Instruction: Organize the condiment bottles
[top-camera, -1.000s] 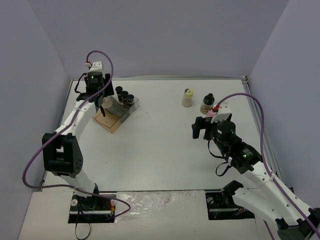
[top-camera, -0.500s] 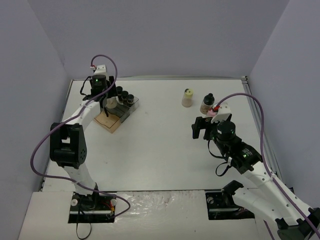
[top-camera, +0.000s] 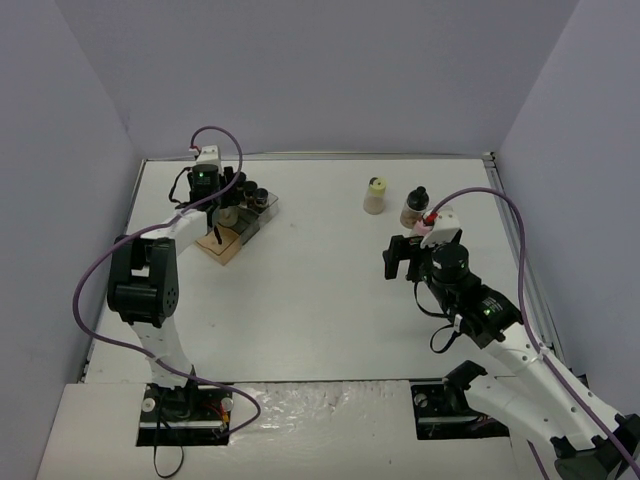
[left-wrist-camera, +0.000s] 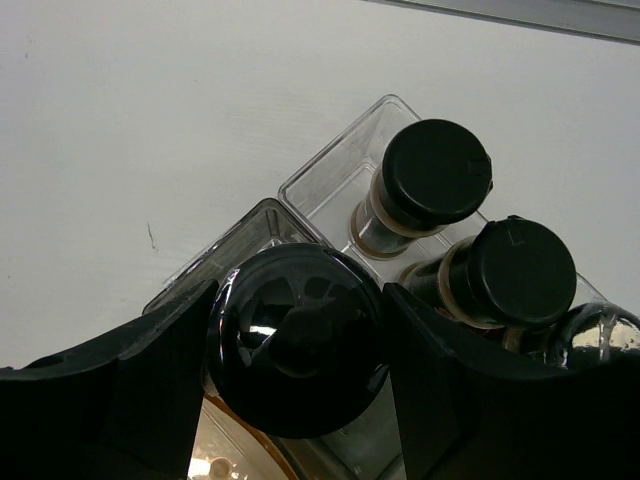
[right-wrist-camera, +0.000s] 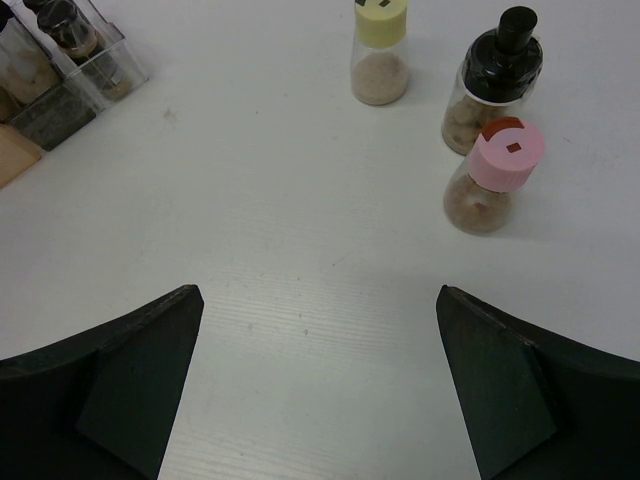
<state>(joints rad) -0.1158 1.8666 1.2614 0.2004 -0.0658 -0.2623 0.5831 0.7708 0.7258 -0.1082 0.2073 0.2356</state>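
Where the left fingers (left-wrist-camera: 160, 370) sat: clamped on both sides of a rounder black-capped jar (left-wrist-camera: 295, 335); left gripper (left-wrist-camera: 298, 375) closed on it.
Held jar, place: over the tray (left-wrist-camera: 300, 185), just beside the slim black-capped jars (left-wrist-camera: 435, 175) in its back row; whether seated, could not tell.
Right gripper (right-wrist-camera: 315, 390): jaws wide apart, empty, well away from the tray, near the pink-capped jar (right-wrist-camera: 495, 175) and yellow-capped jar (right-wrist-camera: 380, 60).
Risk: lowered off-centre, the base could catch a tray wall or nudge the slim neighbours; early release could tip it.
Axis: long axis vertical, cap up, base toward the tray.

Upright condiment bottles (right-wrist-camera: 380, 62), two clusters
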